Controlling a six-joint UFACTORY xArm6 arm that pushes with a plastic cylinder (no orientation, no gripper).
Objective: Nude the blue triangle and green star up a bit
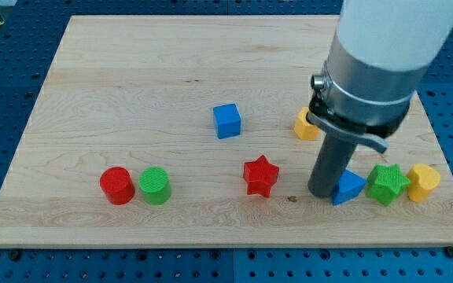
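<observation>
The blue triangle [349, 188] lies near the view's bottom right on the wooden board [132, 94]. The green star [388, 183] sits right beside it on its right, touching or nearly touching. My tip [323, 193] rests on the board at the triangle's left side, touching it. The rod rises from there into the large grey and white arm body, which hides the board above these blocks.
A yellow block [424, 181] sits just right of the green star. Another yellow block [305, 124] is partly hidden behind the arm. A red star [260, 175], a blue cube [227, 121], a red cylinder [117, 185] and a green cylinder [155, 185] lie further left.
</observation>
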